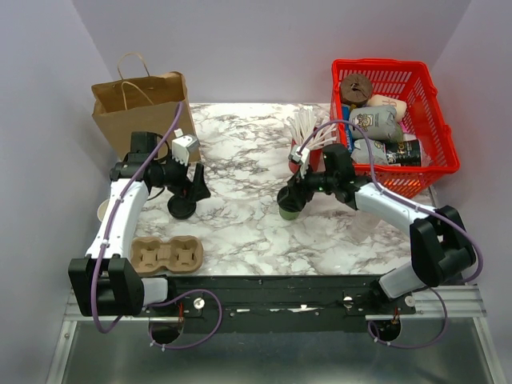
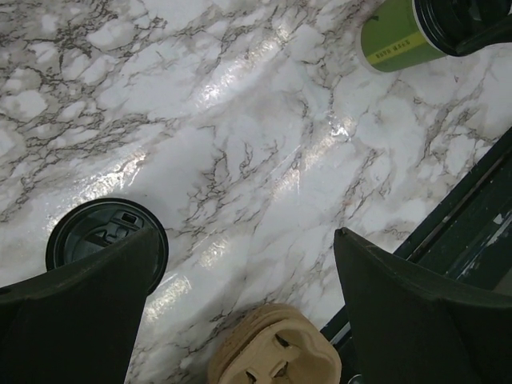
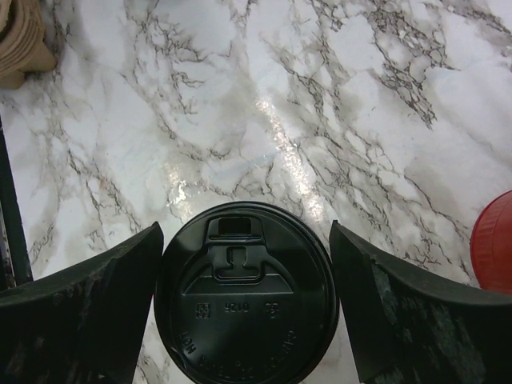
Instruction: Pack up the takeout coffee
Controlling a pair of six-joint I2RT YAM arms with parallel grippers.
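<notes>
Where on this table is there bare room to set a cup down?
Bare marble lies mid-table between the black lid and the takeout coffee, at the back between the paper bag and the red cup of sticks, and in front, right of the cup carrier. It is crowded by the red basket.

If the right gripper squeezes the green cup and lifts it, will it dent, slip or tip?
The cup looks like thin paper, so a hard squeeze would probably dent its wall. Its black lid is smooth plastic; a grip on it alone might slip or pop it off. Pushed high up, it may tip.
</notes>
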